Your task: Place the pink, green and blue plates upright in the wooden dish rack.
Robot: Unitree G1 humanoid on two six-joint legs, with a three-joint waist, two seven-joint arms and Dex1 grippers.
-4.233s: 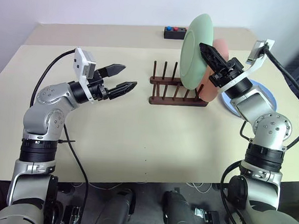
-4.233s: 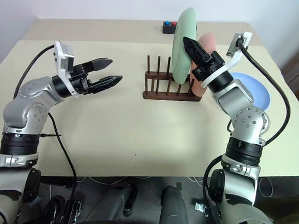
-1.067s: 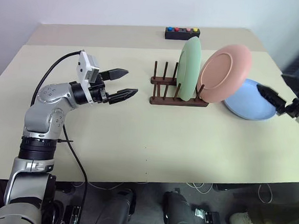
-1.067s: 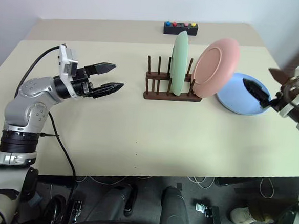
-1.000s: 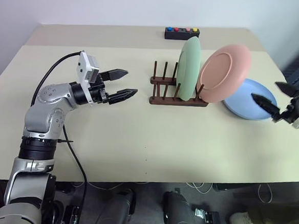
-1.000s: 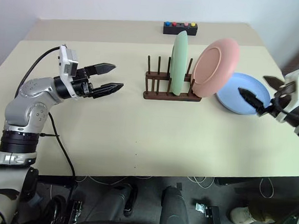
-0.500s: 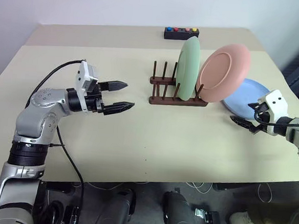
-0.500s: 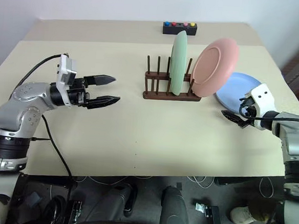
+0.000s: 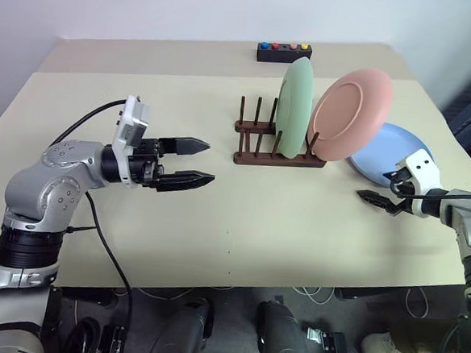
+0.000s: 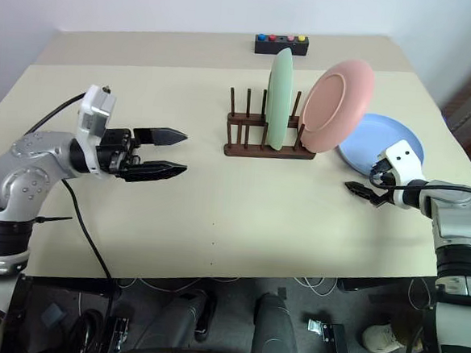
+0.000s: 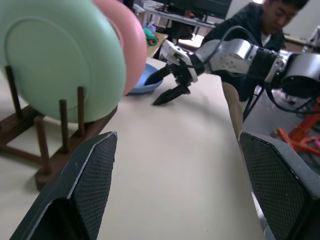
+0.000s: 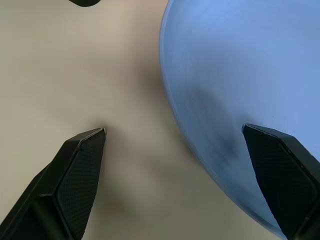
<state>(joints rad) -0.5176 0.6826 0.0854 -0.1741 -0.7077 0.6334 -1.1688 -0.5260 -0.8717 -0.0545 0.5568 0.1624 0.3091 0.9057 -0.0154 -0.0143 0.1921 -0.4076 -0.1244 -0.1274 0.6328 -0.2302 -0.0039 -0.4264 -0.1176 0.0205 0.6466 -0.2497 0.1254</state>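
Note:
The wooden dish rack stands at mid table. The green plate stands upright between its pegs. The pink plate leans tilted at the rack's right end. Right of the rack the blue plate lies flat on the table, partly behind the pink one. My right gripper is open, low at the blue plate's near-left rim. In the right wrist view the gripper has that plate's rim between its fingers. My left gripper is open and empty, level, pointing at the rack from its left.
A small black box with coloured buttons sits at the table's back edge behind the rack. A person sits beyond the table's right side in the left wrist view. Bare tabletop lies between my two grippers.
The green plate, earlier held above the rack by my right gripper, now stands in it. That gripper let go, swung right and sank beside the blue plate. My left arm drew back slightly.

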